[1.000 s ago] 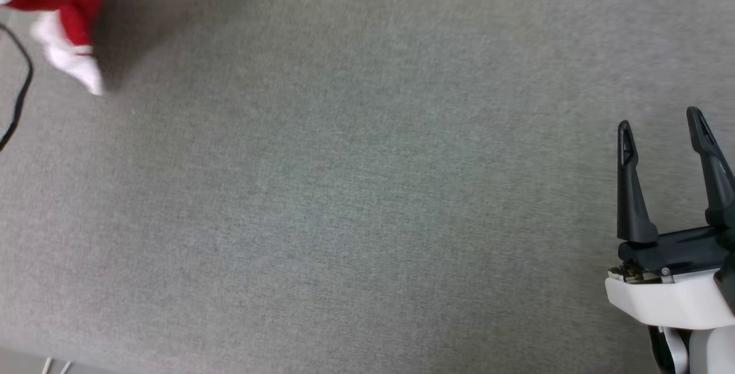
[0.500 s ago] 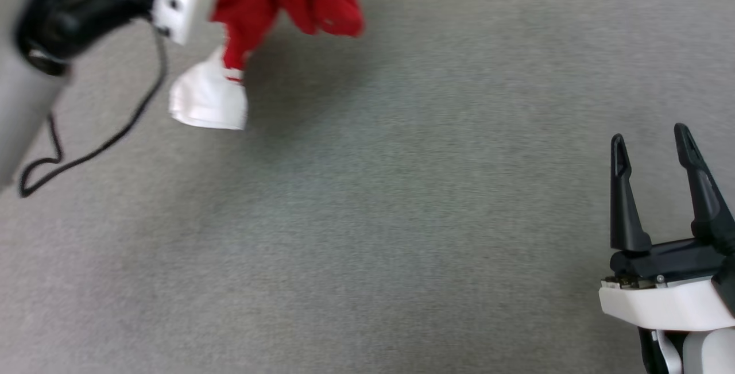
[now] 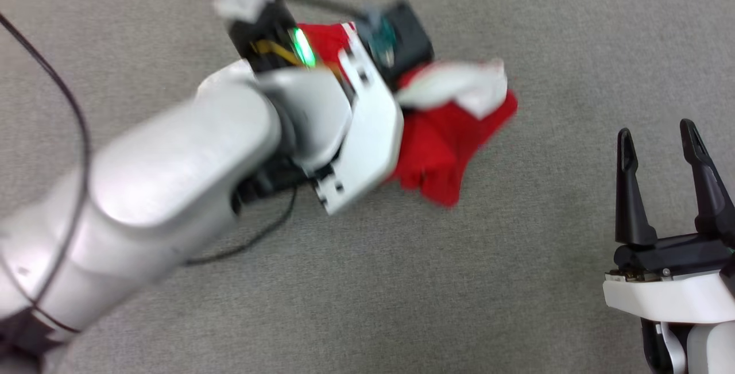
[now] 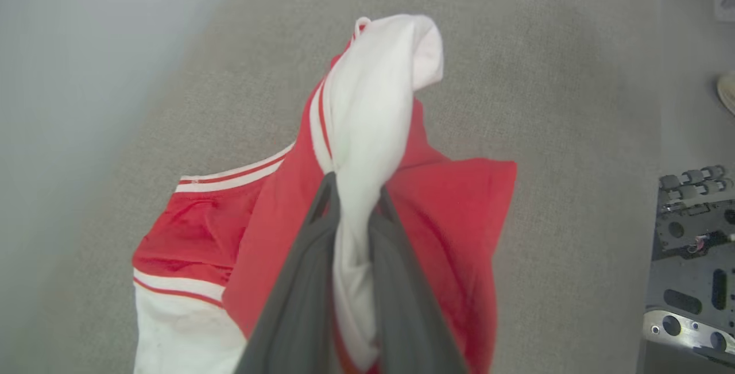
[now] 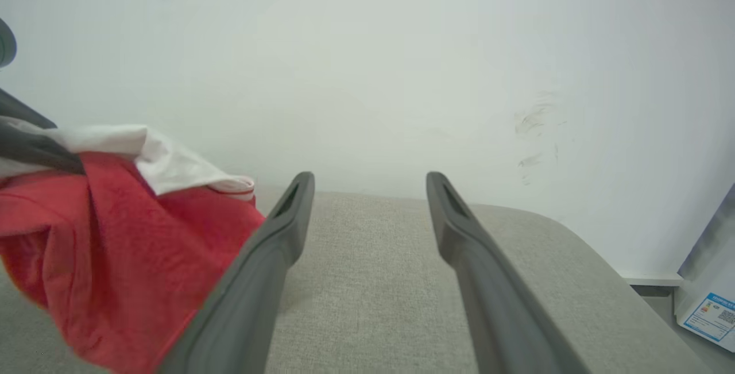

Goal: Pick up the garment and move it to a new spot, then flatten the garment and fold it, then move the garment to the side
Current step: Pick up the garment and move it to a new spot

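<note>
above the grey fabric surface [image 3: 402,282], the left gripper [image 4: 353,190] is clenched on white cloth of the red jersey t-shirt [image 4: 453,219], which hangs bunched. right gripper [image 3: 657,132] gapes, empty. pickup judged done; placing, flattening, folding outstanding.

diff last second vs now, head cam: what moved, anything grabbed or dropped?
The left arm swung in from the upper left toward the middle of the head view, carrying the garment rightward with it. Nothing newly grabbed or released: the left claw is shut on the garment's white fabric. Unchanged: the right claw open and empty at lower right, over the grey fabric surface.
</note>
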